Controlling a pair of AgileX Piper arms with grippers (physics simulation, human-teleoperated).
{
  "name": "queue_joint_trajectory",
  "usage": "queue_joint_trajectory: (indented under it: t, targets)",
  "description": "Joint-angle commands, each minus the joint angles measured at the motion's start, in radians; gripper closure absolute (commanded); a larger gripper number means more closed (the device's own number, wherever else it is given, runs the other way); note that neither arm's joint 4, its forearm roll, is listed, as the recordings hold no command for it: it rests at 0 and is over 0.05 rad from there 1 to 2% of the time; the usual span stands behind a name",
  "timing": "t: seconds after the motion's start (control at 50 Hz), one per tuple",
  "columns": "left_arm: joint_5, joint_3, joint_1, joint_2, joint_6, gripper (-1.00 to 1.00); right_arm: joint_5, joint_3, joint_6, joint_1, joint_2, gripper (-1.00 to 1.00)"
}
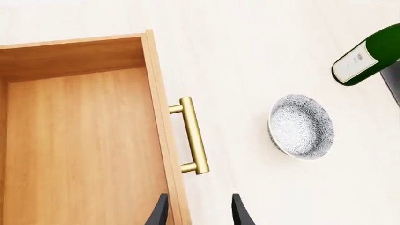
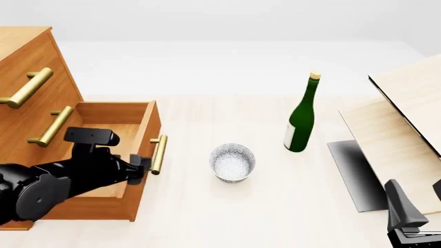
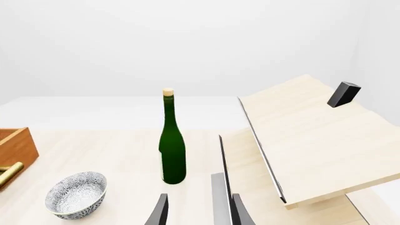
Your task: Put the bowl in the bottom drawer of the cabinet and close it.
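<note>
The cabinet point(image 2: 28, 57) stands at the left with its bottom drawer point(image 2: 138, 137) pulled out and empty inside point(image 1: 81, 150). The drawer's brass handle point(image 1: 194, 136) faces the bowl. The speckled bowl point(image 2: 232, 161) sits upright on the table just right of the drawer, and shows too in the wrist views point(image 1: 301, 125) point(image 3: 76, 194). My left gripper point(image 2: 142, 169) hovers open over the drawer's front wall, close to one end of the handle, holding nothing point(image 1: 200, 211). My right gripper point(image 2: 419, 199) is open and empty at the near right, far from the bowl point(image 3: 200, 211).
A green wine bottle point(image 2: 301, 116) stands upright behind and right of the bowl. Pale wooden boards point(image 2: 406, 119) slant over a dark slab point(image 2: 351, 170) at the right. The two upper drawers, with brass handles point(image 2: 28, 88), are shut.
</note>
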Motion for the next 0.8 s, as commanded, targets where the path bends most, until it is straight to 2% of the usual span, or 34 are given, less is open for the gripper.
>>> queue_joint_trajectory:
  t: [0.02,0.6,0.8]
  targets:
    - [0.054,-0.011,0.012,-0.079,0.014,-1.0,0.0,0.0,0.0,0.0,-0.001,-1.0]
    - [0.07,-0.058,-0.013,-0.162,0.062,-1.0,0.0,0.0,0.0,0.0,-0.001,-1.0]
    - [0.051,-0.077,-0.06,-0.157,0.05,-1.0,0.0,0.0,0.0,0.0,-0.001,-1.0]
